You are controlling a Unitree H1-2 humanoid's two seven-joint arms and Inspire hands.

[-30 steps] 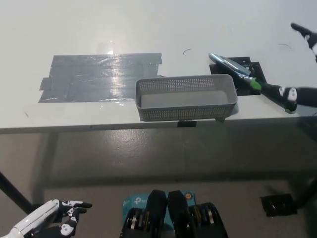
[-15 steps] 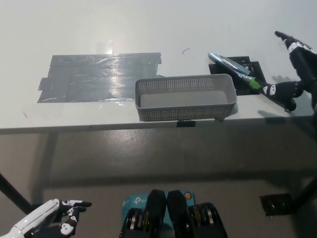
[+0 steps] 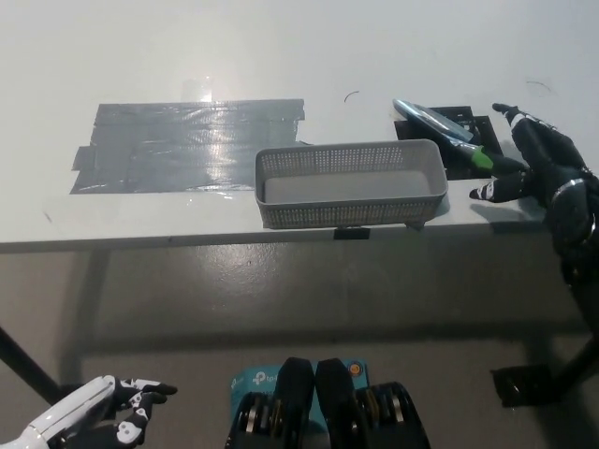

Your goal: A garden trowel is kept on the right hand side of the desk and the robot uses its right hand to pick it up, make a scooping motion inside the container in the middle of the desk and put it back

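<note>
Down at the near left corner, the white left robot hand [image 3: 98, 416] rests below the surface edge, its fingers loosely curled and apart, holding nothing. Farther in, on the left half of the white surface [image 3: 281, 56], lies a wide patch of grey tape [image 3: 187, 145]. To its right, at the middle near the front edge, stands a grey perforated basket [image 3: 351, 183] (its inside looks bare). Just beyond the basket's right end, the trowel [image 3: 447, 131] lies on a black mat [image 3: 468, 140], its shiny blade pointing far-left and a green collar toward the near right. At the right edge, the black right robot hand [image 3: 535, 164] is moving down toward the trowel's handle end, fingers apart; it has not gripped the handle yet.
</note>
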